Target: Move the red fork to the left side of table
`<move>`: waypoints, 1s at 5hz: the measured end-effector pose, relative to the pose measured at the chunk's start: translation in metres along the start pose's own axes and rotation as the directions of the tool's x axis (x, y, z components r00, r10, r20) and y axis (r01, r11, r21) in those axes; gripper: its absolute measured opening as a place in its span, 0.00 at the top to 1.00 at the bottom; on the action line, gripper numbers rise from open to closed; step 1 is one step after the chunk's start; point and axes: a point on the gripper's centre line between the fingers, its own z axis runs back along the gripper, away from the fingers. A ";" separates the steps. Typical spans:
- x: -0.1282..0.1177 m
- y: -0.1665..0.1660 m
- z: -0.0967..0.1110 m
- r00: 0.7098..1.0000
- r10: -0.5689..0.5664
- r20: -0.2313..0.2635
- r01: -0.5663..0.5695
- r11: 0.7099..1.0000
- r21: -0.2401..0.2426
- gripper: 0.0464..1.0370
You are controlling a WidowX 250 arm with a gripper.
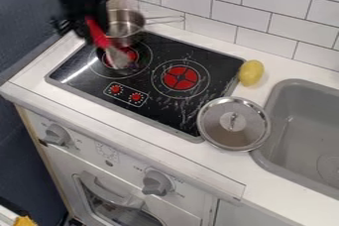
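Red fork [99,36], smooth-handled, hangs pinched in the black gripper [84,26] (glossy cooktop [173,109] beneath). Round metal lid [222,132] sits nearby.

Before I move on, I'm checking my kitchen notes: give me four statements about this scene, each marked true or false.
1. The gripper holds the red fork. True.
2. The lid covers the pot. False: the lid lies away from the pot, near the sink.
3. The lemon is in the sink. False: the lemon is by the stovetop's back right corner.
4. The pot is toward the stovetop's back left. True.
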 end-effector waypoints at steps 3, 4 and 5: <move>0.022 0.016 -0.048 0.962 0.266 0.060 -0.273 0.931 0.244 0.63; 0.023 0.021 -0.072 0.960 0.273 0.056 -0.276 0.904 0.326 0.63; 0.022 0.022 -0.075 0.959 0.279 0.053 -0.280 0.901 0.330 0.63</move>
